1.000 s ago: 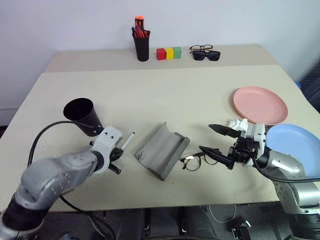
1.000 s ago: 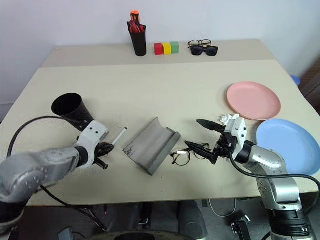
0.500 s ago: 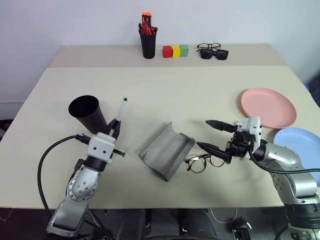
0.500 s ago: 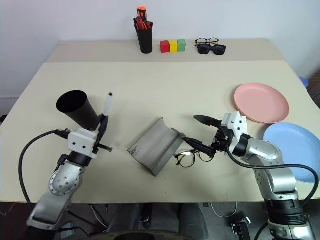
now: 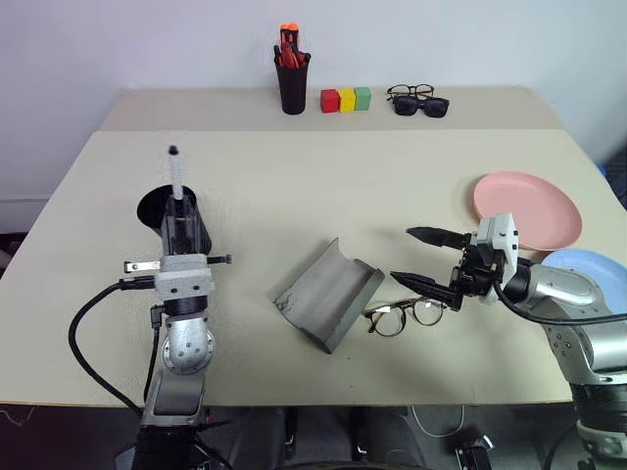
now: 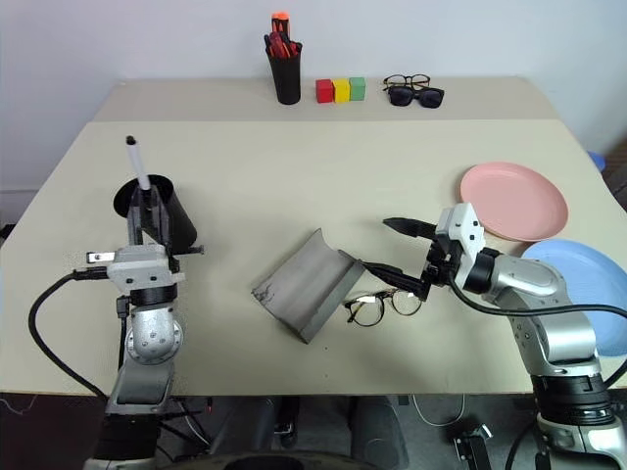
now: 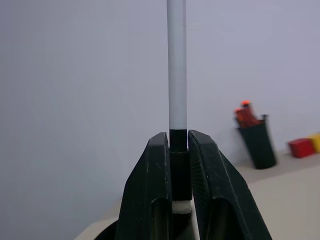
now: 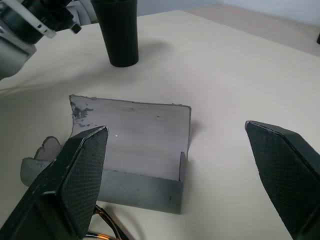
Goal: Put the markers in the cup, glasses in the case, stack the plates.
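The left gripper [image 5: 174, 208] is pinching the white marker [image 5: 176, 172], pointing up right by the black cup [image 5: 196, 230]. Next it needs tipping in. The right gripper [image 5: 428, 258] is waiting wide open over the glasses [image 5: 402, 315] beside the grey case [image 5: 328, 292].

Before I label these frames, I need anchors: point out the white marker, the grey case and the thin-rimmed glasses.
white marker [image 5: 177, 176], left eye view, on its white shaft.
grey case [image 5: 328, 292], left eye view, on its open inner face.
thin-rimmed glasses [image 6: 366, 309], right eye view, on a lens.
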`<state>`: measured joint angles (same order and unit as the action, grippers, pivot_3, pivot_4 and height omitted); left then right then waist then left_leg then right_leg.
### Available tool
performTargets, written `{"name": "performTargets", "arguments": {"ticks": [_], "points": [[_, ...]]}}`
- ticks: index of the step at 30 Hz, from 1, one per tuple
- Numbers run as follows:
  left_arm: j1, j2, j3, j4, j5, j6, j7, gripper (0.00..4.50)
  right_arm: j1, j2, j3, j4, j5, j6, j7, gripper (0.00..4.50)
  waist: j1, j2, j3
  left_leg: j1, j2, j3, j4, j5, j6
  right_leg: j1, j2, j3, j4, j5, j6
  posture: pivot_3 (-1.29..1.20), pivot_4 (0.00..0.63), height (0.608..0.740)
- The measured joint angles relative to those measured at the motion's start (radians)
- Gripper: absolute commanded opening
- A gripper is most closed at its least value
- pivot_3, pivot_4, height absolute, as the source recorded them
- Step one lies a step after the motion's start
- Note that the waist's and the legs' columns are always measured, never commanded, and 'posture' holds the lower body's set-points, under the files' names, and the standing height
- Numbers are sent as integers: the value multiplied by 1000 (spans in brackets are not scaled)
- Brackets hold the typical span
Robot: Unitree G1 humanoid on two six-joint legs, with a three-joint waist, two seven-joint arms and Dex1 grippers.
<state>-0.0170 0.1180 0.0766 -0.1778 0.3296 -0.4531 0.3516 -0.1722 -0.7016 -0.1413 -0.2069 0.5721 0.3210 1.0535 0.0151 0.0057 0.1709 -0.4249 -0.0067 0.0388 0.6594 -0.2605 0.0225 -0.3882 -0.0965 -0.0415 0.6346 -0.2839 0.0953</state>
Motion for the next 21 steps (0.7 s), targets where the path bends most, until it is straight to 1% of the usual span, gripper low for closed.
{"name": "performTargets", "arguments": {"ticks": [4,8,13,21], "points": [[-45,-44,67,2,30,81,71,230,-6,0,0,21,-4,-5,15,4500,0,0,0,-1,0,1,6,-1,3,2,0,0,1,1,3,0,150,740],[-81,-73,94,12,47,157,112,230,-5,2,1,38,-11,-26,30,4500,2,-2,0,-1,0,1,7,-2,3,3,0,0,1,2,4,0,150,740],[-110,-101,96,18,55,211,139,230,-1,4,1,81,-18,-63,55,4500,1,-2,0,-1,0,1,7,-2,4,2,0,0,1,2,4,0,150,740],[-166,-105,83,37,50,244,129,230,14,21,1,113,-38,-121,64,4500,1,-2,0,-1,0,1,7,-2,4,2,0,0,1,2,4,0,150,740]]}}
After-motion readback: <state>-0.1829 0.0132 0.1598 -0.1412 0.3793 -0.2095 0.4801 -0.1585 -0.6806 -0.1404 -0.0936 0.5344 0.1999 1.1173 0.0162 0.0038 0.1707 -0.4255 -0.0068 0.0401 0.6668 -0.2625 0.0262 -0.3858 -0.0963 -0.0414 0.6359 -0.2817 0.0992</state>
